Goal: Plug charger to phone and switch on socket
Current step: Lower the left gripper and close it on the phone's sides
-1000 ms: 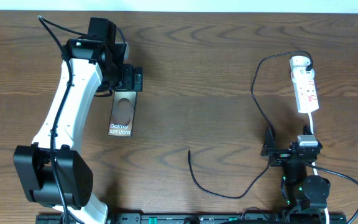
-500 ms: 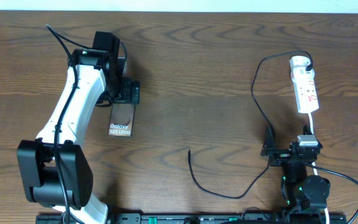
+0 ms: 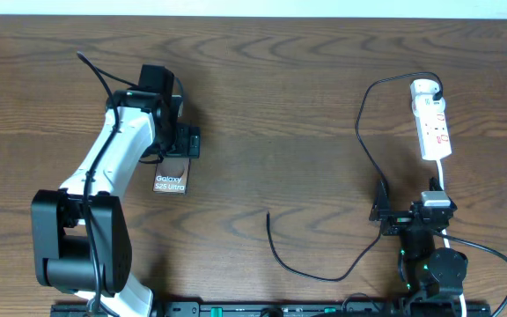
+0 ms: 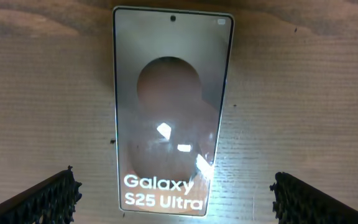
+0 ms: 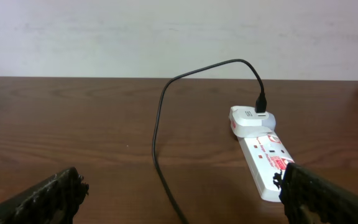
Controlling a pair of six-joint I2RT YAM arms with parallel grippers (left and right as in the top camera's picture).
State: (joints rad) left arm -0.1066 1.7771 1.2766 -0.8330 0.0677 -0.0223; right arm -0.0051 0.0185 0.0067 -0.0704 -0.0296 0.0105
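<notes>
The phone (image 3: 171,176) lies flat on the table at the left, its "Galaxy" lettering toward the front. It lies in the middle of the left wrist view (image 4: 169,112). My left gripper (image 3: 178,145) is open over the phone's far half, with a finger on each side and nothing held (image 4: 174,190). The charger's black cable (image 3: 360,141) runs from its white adapter (image 3: 424,88), plugged into the far end of the socket (image 3: 435,130), and loops to a free tip (image 3: 268,215) on the table. My right gripper (image 3: 382,208) is open and empty near the cable (image 5: 157,137) and short of the socket (image 5: 266,162).
The socket's white cord (image 3: 444,176) runs toward the front beside my right arm. The cable loop (image 3: 319,276) lies near the front edge at centre right. A pale wall stands beyond the table's far edge (image 5: 166,37).
My left arm has moved toward the front, bringing its open gripper over more of the phone. The phone, the cable and my right arm have not moved.
</notes>
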